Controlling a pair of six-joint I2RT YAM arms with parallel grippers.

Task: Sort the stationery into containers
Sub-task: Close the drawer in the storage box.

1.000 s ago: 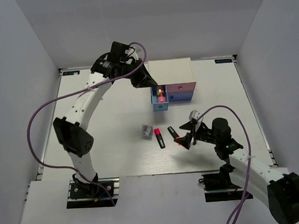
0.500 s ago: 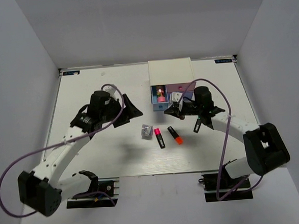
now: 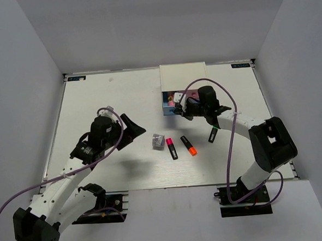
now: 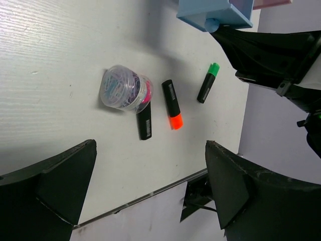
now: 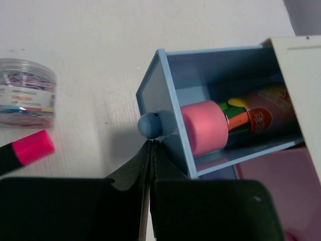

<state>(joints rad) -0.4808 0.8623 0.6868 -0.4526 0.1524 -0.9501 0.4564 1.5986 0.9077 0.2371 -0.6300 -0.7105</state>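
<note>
Left end effector (image 4: 150, 170), fingers apart, above the table (image 3: 94, 102), left of the pink, orange and green highlighters (image 4: 173, 105); right end effector (image 5: 150, 150), fingers together, at the knob (image 5: 150, 125) of the open light blue drawer (image 5: 156, 95), back centre, containing a pink cylinder (image 5: 203, 128).

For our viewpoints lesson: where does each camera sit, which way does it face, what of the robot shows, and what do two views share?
Top external: above and behind the robot, looking down on the table; left arm and right arm show.
Left wrist: on the left arm, looking down at the clip tub and three highlighters; open left gripper at bottom.
Right wrist: close over the light blue drawer and its knob; shut right gripper below.
Shared: both wrist views show tub and drawer.
</note>
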